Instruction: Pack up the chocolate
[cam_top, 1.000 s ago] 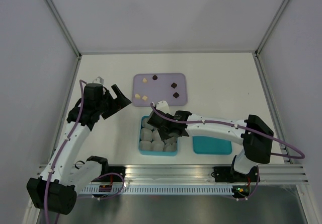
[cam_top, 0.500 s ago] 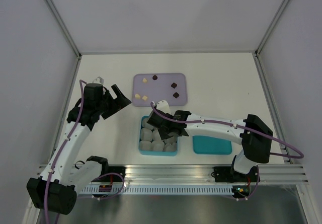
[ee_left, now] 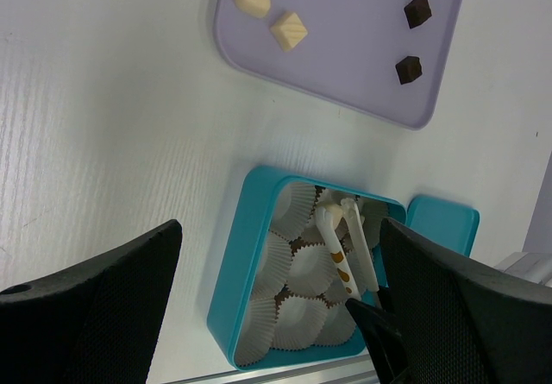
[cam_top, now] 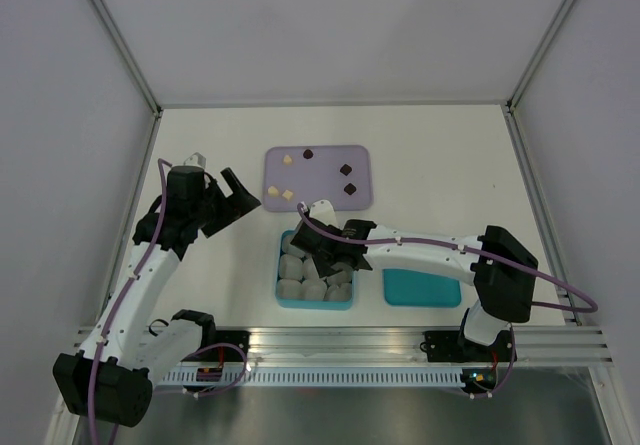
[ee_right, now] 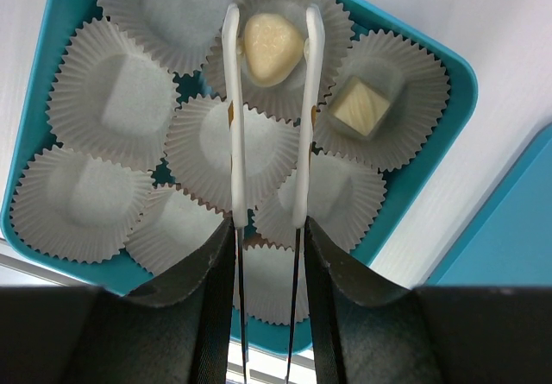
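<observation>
A: R jaws, clenched or not?
B: Clenched on the white tweezers (ee_right: 234, 125). In the wrist view we see the tweezer tips pinching a rounded cream choc (ee_right: 271, 47) btw them
A: Where's that choc exactly?
B: Over a paper cup (ee_right: 338, 34) inside the teal box (ee_left: 237, 254), in the cup row at the top of the R wrist view. We can't tell whether it touches the cup floor
A: Anything packed?
B: A square cream choc (ee_right: 360, 108) sits in the next cup, just to the right in that same view
A: And the others?
B: From the top cam we count six loose chocs (cam_top: 347, 168) on the lavender tray (cam_top: 325, 180), 3 cream and 3 dark brown. Two cream ones lie just beside each other at the tray's near-left corner. The tray is on the counter (cam_top: 440, 155) beyond the box
A: L jaws?
B: Released, spread wide w/ nothing btw them. They hang above the counter, near the tray's near-left corner and apart from the box
A: Lid?
B: The teal lid (cam_top: 421, 287) lies flat on the counter just right of the box, under the R arm
</observation>
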Controlling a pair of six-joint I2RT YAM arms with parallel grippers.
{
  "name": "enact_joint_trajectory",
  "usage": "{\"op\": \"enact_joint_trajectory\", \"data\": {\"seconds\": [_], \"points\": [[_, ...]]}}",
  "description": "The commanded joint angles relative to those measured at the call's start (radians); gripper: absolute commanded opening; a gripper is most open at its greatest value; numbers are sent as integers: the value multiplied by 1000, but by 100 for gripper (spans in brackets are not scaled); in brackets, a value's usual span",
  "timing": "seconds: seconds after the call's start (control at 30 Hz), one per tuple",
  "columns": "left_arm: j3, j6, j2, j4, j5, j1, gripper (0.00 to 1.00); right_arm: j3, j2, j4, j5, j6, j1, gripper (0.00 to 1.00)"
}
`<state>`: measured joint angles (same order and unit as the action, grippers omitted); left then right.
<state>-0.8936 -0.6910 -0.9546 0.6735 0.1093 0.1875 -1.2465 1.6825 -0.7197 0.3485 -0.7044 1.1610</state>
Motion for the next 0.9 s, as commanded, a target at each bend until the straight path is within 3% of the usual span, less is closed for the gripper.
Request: {"op": "enact_joint_trajectory", "data": {"seconds": [0.0,0.87], "points": [[2,25,19,-28,0,4,100,-18,2,29,11,-17,-6,10],[2,27,33,-26,-16,4,100,45,-41,31,10,-37,-7,11]]}}
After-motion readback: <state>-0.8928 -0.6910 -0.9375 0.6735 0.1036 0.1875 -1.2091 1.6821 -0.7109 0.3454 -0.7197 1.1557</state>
